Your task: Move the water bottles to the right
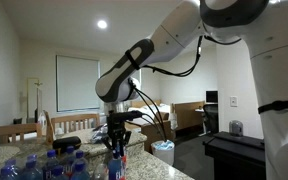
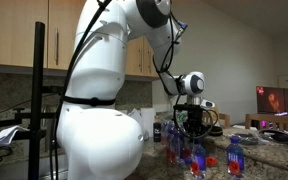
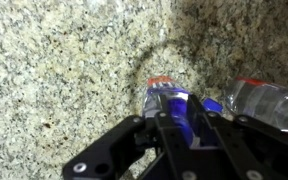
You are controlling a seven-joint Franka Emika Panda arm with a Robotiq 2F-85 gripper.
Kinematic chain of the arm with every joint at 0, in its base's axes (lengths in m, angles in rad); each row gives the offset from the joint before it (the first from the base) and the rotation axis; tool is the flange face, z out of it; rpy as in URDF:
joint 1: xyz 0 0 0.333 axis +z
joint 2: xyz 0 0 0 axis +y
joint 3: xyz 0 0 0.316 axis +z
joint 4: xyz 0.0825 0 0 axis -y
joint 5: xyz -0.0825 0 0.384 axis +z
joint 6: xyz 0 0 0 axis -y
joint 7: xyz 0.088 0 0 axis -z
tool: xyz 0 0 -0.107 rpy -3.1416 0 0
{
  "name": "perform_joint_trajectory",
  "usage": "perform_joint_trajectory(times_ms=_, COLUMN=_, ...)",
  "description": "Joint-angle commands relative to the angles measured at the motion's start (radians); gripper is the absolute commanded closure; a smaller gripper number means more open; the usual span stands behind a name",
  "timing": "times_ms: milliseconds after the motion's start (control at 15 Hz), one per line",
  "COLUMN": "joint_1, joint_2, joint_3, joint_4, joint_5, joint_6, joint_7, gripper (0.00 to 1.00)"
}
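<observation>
My gripper (image 3: 176,128) is partly open and opening at the blue cap and neck of a water bottle (image 3: 167,97), upright over the speckled granite counter (image 3: 64,70). In both exterior views the gripper (image 1: 117,146) (image 2: 194,133) points straight down with that bottle (image 1: 116,167) (image 2: 197,158) under it. A second bottle with a red label (image 3: 271,102) lies close to the right in the wrist view. Several more water bottles (image 1: 46,166) stand clustered beside the gripper, and others (image 2: 174,140) (image 2: 234,156) stand on either side of it. Whether the bottle under the gripper touches the counter I cannot tell.
Wooden chairs (image 1: 69,125) stand behind the counter. A white bin (image 1: 163,150) and a dark desk (image 1: 234,150) are beyond the counter's end. Kitchen cabinets (image 2: 24,35) hang above, and a lit screen (image 2: 275,100) sits at the back.
</observation>
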Motion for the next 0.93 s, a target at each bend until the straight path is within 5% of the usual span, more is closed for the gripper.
perform_joint_trajectory(times_ms=0, joint_1=0.006, joint_2=0.020, joint_3=-0.004, joint_4=0.023, joint_5=0.042, joint_6=0.004, joint_7=-0.043, gripper=0.42)
perform_joint_trajectory(times_ms=400, joint_1=0.010, joint_2=0.050, joint_3=-0.006, joint_4=0.047, joint_5=0.084, joint_6=0.063, joint_7=-0.021, gripper=0.05)
perform_joint_trajectory(times_ms=533, joint_1=0.010, joint_2=0.044, joint_3=-0.010, joint_4=0.044, joint_5=0.082, joint_6=0.065, joint_7=-0.018, gripper=0.00)
perform_joint_trajectory(times_ms=600, joint_1=0.006, joint_2=0.033, joint_3=-0.014, joint_4=0.032, joint_5=0.083, joint_6=0.068, joint_7=-0.019, gripper=0.34)
perform_joint_trajectory(times_ms=733, joint_1=0.003, joint_2=0.021, joint_3=-0.021, joint_4=0.019, joint_5=0.086, joint_6=0.067, joint_7=-0.017, gripper=0.31)
perform_joint_trajectory(times_ms=867, joint_1=0.001, joint_2=0.015, joint_3=-0.028, joint_4=0.010, joint_5=0.089, joint_6=0.068, joint_7=-0.017, gripper=0.44)
